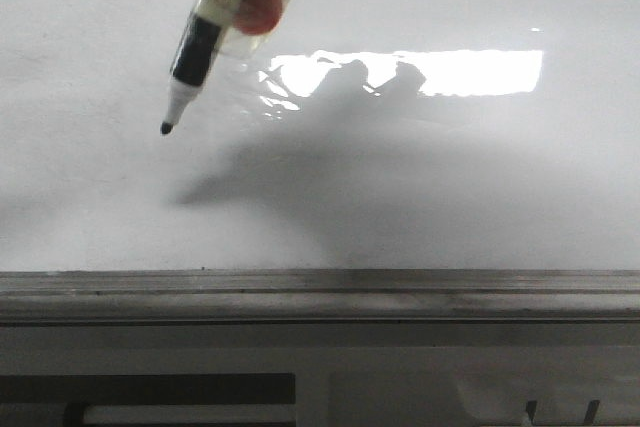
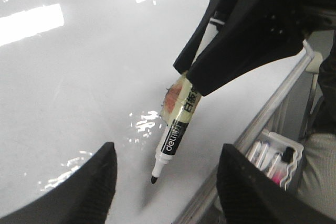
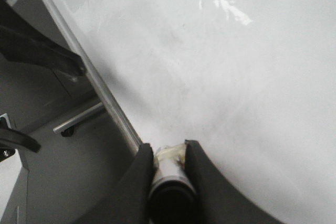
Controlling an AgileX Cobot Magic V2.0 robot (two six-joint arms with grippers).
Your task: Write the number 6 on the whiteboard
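Observation:
The whiteboard (image 1: pixel 450 197) is glossy white and no drawn number 6 shows on it in any view. My right gripper (image 2: pixel 191 77) is shut on a black-and-white marker pen (image 1: pixel 205 37) wrapped in yellowish tape, cap off and tilted. Its black tip (image 1: pixel 166 128) points down at the left part of the board. The tip's shadow (image 1: pixel 185 192) lies apart from it, so the tip looks a little off the surface. The right wrist view shows my right gripper (image 3: pixel 168 148) clamping the marker's barrel (image 3: pixel 169 169). My left gripper (image 2: pixel 166 153) is open and empty off the board's near edge, away from the marker tip (image 2: pixel 154 180).
A grey metal edge rail (image 1: pixel 320 292) runs along the board's near side, with a dark grey panel (image 1: pixel 150 387) below it. A bright rectangular light reflection (image 1: pixel 450 72) lies on the board. A clear tray of spare markers (image 2: pixel 275 158) sits beyond the rail.

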